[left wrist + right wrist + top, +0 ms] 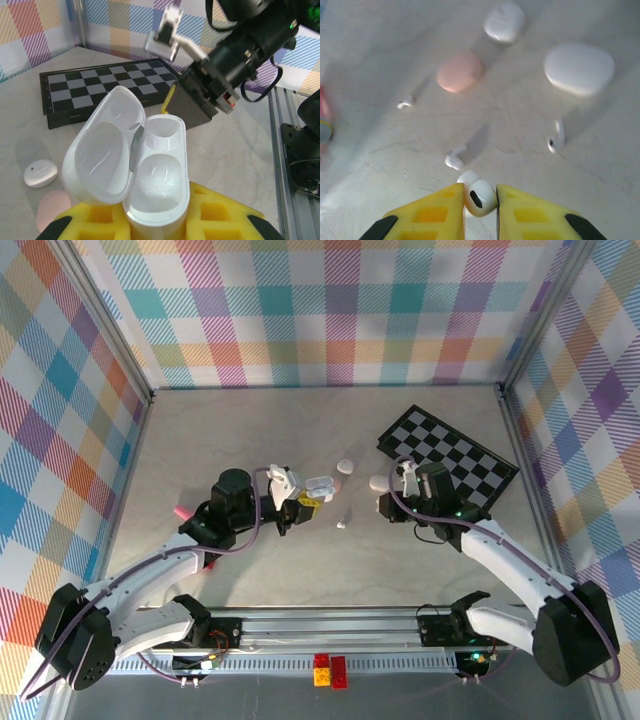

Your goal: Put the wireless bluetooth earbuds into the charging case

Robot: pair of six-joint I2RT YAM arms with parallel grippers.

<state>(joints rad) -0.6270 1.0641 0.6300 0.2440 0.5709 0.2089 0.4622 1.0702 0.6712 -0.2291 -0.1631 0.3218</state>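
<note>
My left gripper (157,216) is shut on the base of a white charging case (159,182). The case's lid (102,162) is swung open to the left and both wells are empty. From above, this case (318,483) sits at table centre in the left gripper (303,499). My right gripper (480,200) is shut on one white earbud (480,196), held above the table. Loose white earbuds lie below it: one (454,159) close in front, another (556,137) to the right, and a third (405,102) farther left. The right gripper (385,506) hangs just right of the case.
A pink closed case (460,71), a small white case (504,22) and a larger white case (578,67) lie on the table. A chessboard (447,455) sits at the back right. Red and yellow bricks (330,670) rest on the front rail, and a pink object (183,511) lies at left.
</note>
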